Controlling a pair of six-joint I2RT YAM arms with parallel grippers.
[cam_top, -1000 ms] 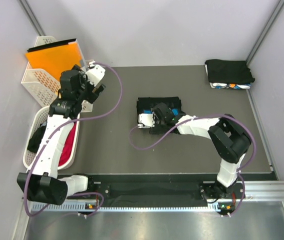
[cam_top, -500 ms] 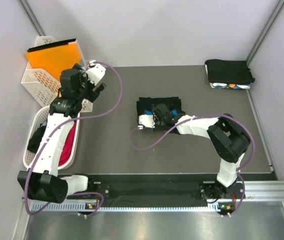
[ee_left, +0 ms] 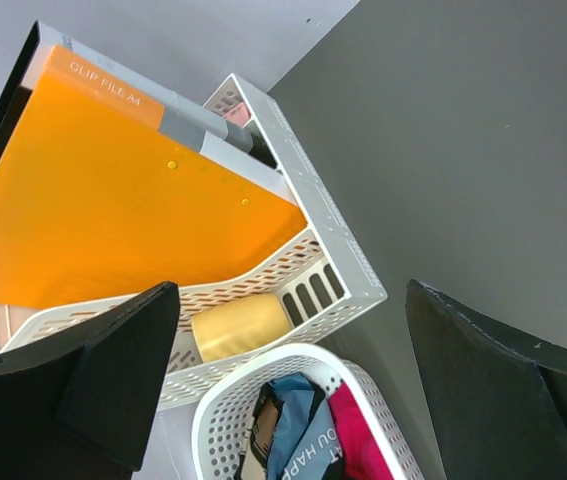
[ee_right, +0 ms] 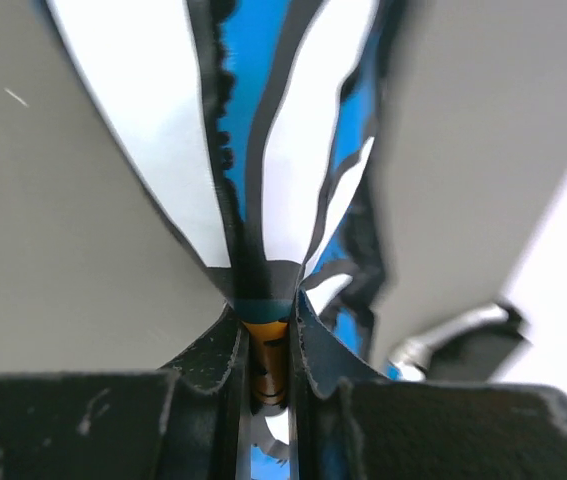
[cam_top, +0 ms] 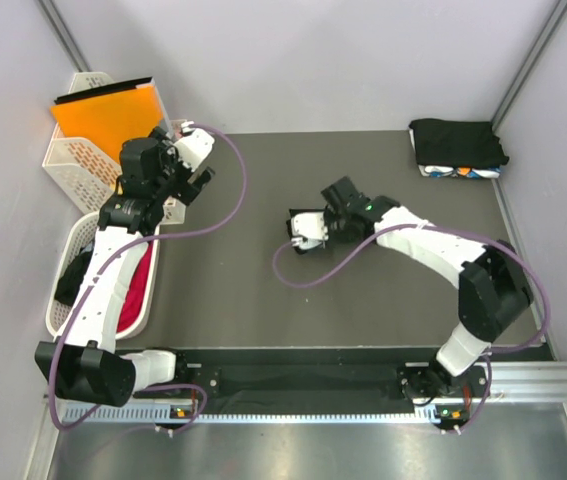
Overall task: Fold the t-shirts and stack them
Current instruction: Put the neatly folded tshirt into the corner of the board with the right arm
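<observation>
Right tool [ee_right: 266, 300] pinching white-blue t-shirt [ee_right: 298, 140] (blurred close-up); left tool [ee_left: 290, 287] spread near baskets [ee_left: 338, 270].

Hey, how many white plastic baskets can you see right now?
2. A rectangular basket at the far left, holding the orange folder; an oval basket just below it in the top view, holding loose shirts. The left arm overlaps both, but no third shows.

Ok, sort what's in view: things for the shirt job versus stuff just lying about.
Job: printed shirt in the right gripper; folded shirt stack; loose shirts in the oval basket.
Lying about: orange folder; square basket.
</observation>
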